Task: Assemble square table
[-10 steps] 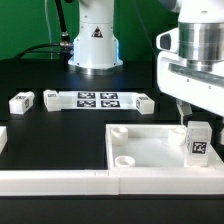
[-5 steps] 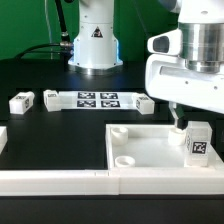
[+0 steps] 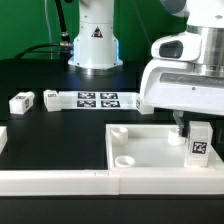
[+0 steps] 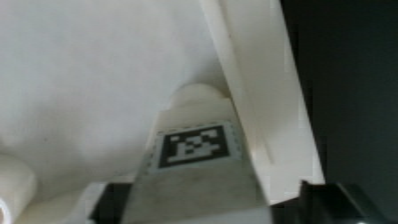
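The white square tabletop (image 3: 150, 148) lies at the front of the exterior view, its rim up and round sockets showing at its left corners. One white tagged leg (image 3: 200, 145) stands upright in its near right corner. My gripper (image 3: 190, 124) hangs just over that leg, one finger (image 3: 180, 122) beside its top. In the wrist view the leg (image 4: 199, 145) stands between my two dark fingertips (image 4: 118, 202), next to the tabletop's rim (image 4: 267, 110). The jaws stand apart, with gaps to the leg; my gripper (image 4: 217, 205) is open.
Three loose tagged legs lie at the back: two at the exterior view's left (image 3: 21, 102) (image 3: 52, 98) and one at the right (image 3: 145, 101), flanking the marker board (image 3: 97, 98). A long white border rail (image 3: 60, 180) runs along the front. The robot base (image 3: 95, 40) stands behind.
My gripper has come down, closer over the upright leg. The leg, the tabletop and the loose legs have not moved.
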